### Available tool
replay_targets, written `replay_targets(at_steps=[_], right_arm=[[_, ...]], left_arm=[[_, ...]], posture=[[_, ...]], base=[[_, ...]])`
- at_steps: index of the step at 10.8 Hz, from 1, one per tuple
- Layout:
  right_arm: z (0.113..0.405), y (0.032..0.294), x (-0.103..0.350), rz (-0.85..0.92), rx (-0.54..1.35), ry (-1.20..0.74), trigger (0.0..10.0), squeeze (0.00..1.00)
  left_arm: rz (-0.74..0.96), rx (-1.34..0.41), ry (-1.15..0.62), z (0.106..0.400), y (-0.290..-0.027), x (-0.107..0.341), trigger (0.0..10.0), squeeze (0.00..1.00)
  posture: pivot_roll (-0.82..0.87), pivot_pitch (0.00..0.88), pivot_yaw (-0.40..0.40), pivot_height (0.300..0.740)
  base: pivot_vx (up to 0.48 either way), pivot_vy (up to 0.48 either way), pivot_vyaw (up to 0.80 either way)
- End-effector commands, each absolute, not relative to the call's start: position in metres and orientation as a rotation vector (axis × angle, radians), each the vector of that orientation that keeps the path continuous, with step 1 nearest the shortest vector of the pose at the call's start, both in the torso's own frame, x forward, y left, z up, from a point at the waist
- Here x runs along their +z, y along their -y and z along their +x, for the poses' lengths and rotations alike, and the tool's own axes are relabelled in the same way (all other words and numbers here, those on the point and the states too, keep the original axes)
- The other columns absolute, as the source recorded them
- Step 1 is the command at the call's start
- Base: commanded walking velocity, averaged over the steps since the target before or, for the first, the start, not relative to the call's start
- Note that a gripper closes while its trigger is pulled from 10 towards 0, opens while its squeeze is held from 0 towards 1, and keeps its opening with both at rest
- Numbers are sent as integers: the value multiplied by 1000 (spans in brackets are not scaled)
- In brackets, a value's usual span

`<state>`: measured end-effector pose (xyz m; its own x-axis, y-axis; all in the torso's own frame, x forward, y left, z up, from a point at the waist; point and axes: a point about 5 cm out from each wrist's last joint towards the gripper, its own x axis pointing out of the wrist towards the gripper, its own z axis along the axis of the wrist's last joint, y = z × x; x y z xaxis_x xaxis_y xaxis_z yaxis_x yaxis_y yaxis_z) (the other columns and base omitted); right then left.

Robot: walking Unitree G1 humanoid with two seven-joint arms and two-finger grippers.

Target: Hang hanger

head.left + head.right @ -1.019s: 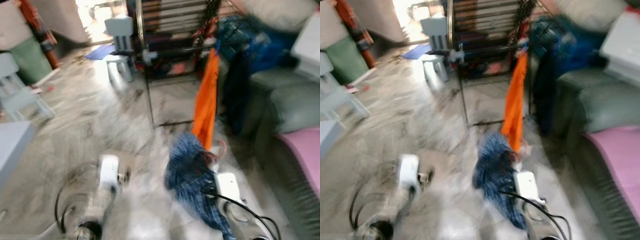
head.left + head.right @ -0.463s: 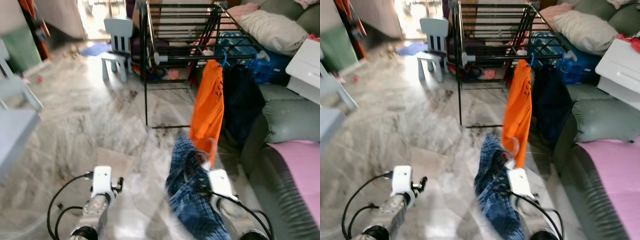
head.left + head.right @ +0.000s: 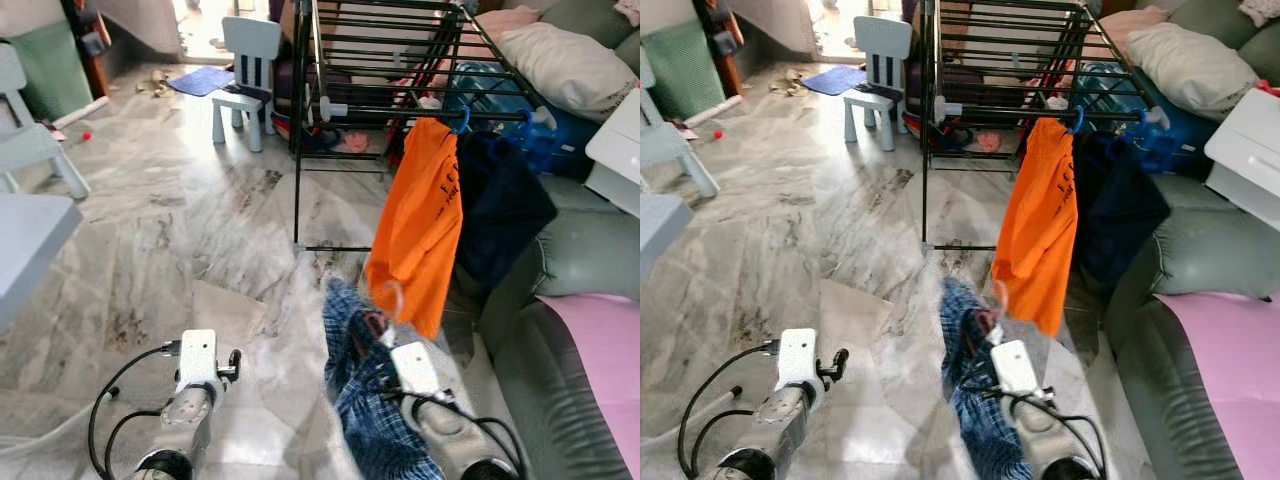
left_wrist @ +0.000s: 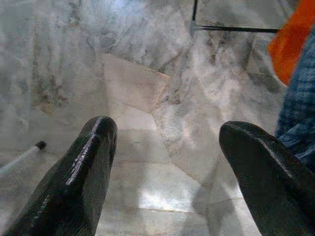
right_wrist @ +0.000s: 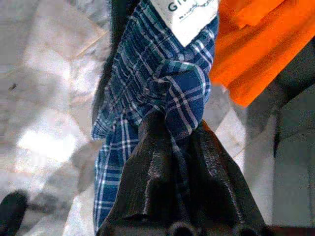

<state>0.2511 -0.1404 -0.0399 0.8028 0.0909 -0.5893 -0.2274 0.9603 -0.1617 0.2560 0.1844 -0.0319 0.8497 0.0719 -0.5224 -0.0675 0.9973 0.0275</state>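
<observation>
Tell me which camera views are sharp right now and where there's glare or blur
Left and right eye views: sharp, daylight glare on the marble floor near the doorway. Left wrist view: floor soft, left gripper fingers close and slightly blurred. Right wrist view: plaid shirt crisp in the right gripper, orange shirt out of focus.

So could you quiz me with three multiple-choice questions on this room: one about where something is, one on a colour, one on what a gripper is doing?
1. The orange shirt hangs:
A. on the black metal drying rack
B. over the small pale blue chair
C. on the floor

2. The cloth in the right gripper is:
A. red
B. blue plaid
C. white

3. The left gripper is:
A. shut on a hanger
B. open and empty
C. holding cloth

Answers: A, its hanger hooks the rack's rail; B, blue plaid garment between the fingers; B, fingers apart over bare floor.
</observation>
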Motion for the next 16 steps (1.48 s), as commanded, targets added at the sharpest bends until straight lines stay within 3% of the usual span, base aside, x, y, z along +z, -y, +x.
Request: replay_targets(at_steps=[1,5,11,15,16], right_arm=[[247,150,-42,-208,106,-607,10000,0],[249,177,-38,-167,-7,-585,10000,0],[254,176,-32,-173,-2,-545,10000,0],[257,178,-28,-159,-59,-509,10000,0],[262,184,-18,-150,-92,-440,10000,0]], left_arm=[[1,84,-545,249,-189,-35,10000,0],[28,37,-522,254,-190,-31,10000,0],[20,-7,-518,264,-171,-27,10000,0],[36,-43,-516,265,-162,-26,10000,0],[18,-51,-415,273,-162,-14,10000,0]], posture=[[-6,0,-23,740],[-68,0,26,740],[-87,0,28,740],[-97,0,39,740],[-104,0,41,740]], base=[[0,0,0],[179,0,0],[427,0,621],[331,0,0],[0,0,0]])
